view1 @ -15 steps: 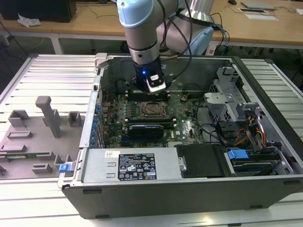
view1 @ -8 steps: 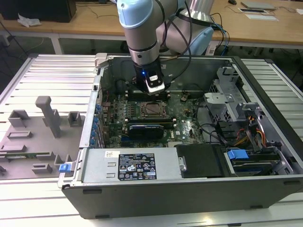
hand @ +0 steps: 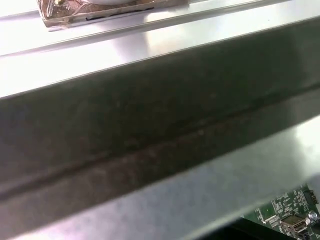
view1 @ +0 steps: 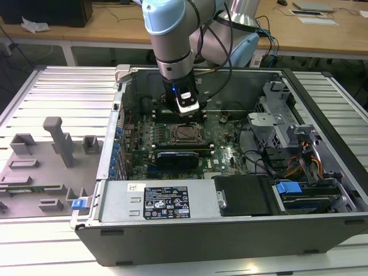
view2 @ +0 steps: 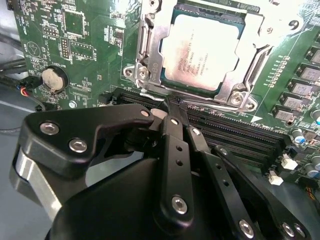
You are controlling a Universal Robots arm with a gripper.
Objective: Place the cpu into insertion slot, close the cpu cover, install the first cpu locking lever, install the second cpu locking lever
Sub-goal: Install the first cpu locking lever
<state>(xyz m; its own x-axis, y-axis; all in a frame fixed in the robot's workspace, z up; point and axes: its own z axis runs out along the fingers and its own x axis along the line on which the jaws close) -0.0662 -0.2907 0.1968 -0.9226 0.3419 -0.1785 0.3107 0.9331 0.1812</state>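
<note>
Fingers (view2: pixel 175 145) are pressed fully together, no gap at the tips. Tips sit at the socket's near edge, touching or just beside the wire locking lever (view2: pixel 152 94); can't tell if they pinch it. The cpu (view2: pixel 200 50) is seated in the insertion slot (view1: pixel 175 133), cpu cover (view2: pixel 148 47) down around it. Cover's far edge is cut off. In the first wrist view: blurred dark metal bar (hand: pixel 150 135), motherboard corner (hand: pixel 285 215).

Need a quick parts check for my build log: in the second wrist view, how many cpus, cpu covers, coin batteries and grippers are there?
cpu: 1
cpu cover: 1
coin battery: 1
gripper: 1
Total: 4
</note>
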